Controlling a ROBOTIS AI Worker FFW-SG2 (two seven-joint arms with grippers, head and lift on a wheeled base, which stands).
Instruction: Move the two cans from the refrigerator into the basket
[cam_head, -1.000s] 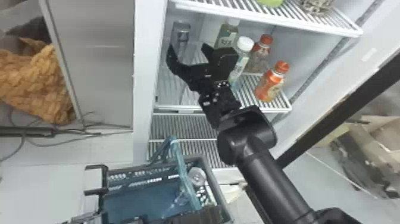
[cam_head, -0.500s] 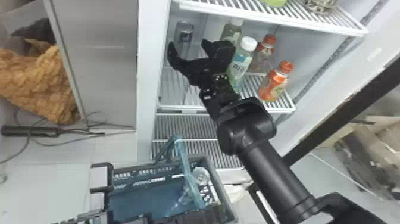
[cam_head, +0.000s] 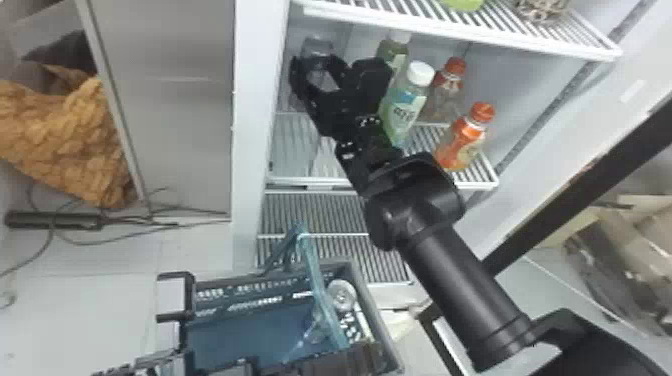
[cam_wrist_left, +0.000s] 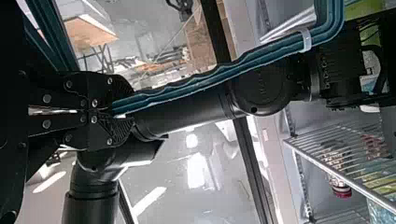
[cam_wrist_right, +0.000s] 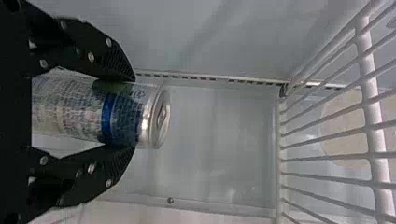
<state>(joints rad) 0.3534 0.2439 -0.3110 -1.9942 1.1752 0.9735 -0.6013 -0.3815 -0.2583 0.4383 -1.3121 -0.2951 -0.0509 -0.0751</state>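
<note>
Gleaming silver-topped can (cam_wrist_right: 122, 116), blue-banded, finely printed

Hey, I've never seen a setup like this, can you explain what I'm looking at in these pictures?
This is a robot with two black arms, each ending in a two-fingered gripper. Its job is moving two cans from the fridge to the basket.

The wide picture comes from its head, looking forward and down. It shows the open fridge, with several bottles on a wire shelf. Below is a blue basket holding what looks like a can.

The other two come from its wrists and are turned sideways. In one, the left gripper is closed on the basket's handle. In the other, the right gripper has its fingers against both sides of another can, inside the fridge.
</note>
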